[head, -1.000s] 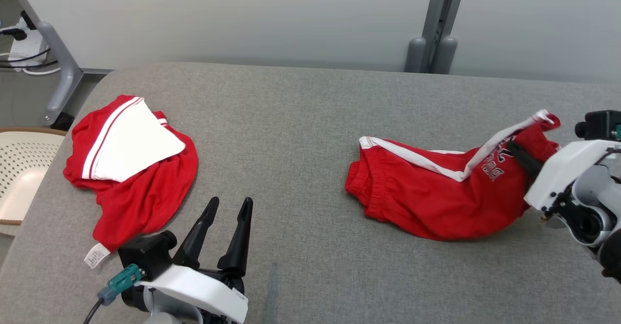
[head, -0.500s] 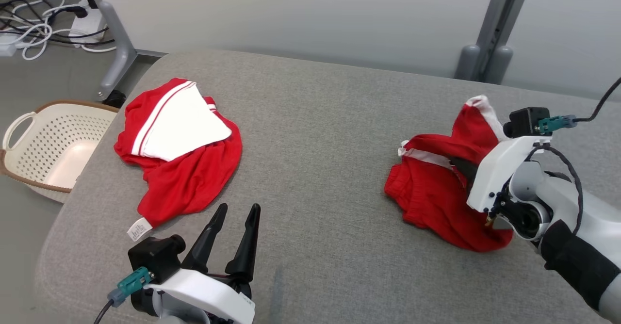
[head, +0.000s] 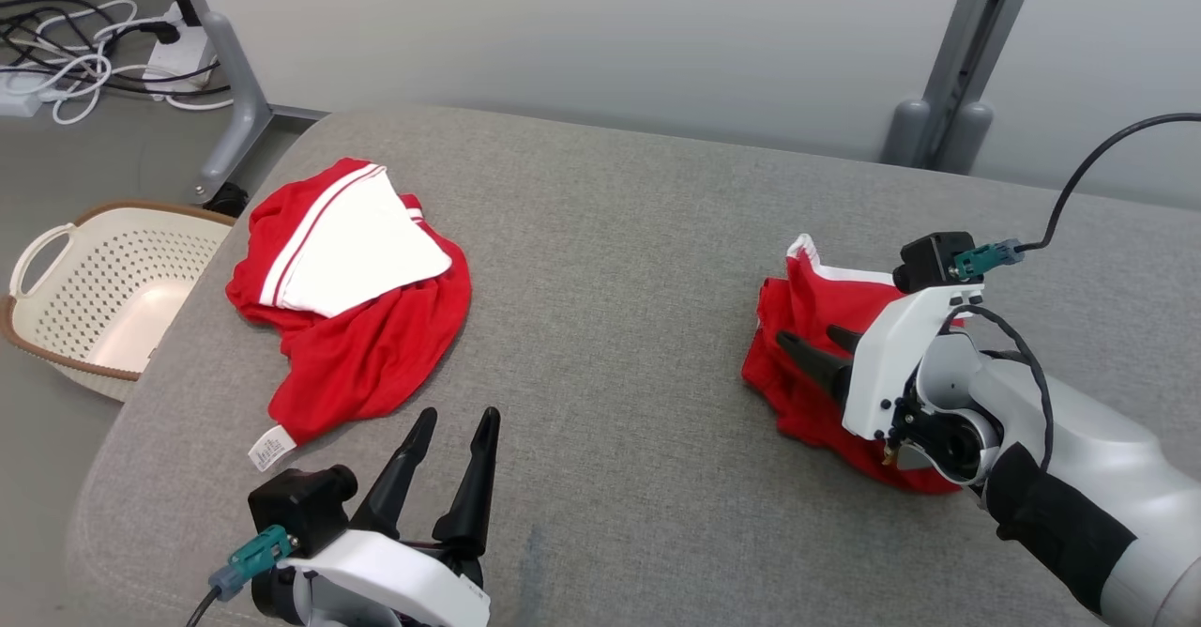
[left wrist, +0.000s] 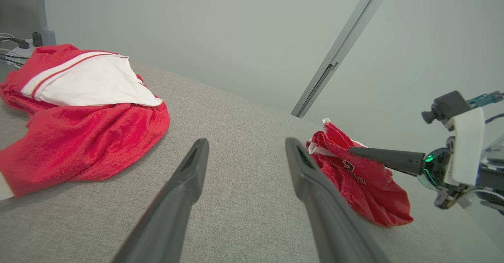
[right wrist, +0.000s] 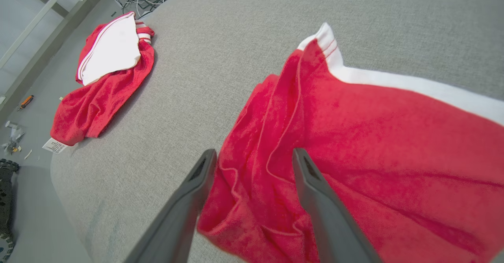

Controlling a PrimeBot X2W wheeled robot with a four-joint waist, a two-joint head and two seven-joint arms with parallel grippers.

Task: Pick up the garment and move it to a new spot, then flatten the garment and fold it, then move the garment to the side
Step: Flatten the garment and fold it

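We see the crumpled red shorts with a white side stripe lying right of the middle of the grey fabric tabletop. The right gripper hangs over them, fingers spread wide. The left gripper stands wide too, by the front edge

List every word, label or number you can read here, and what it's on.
Nothing can be read clearly.
Print on the care tag of the left garment: too small to read.
White lettering on the right garment: crumpled, unreadable.
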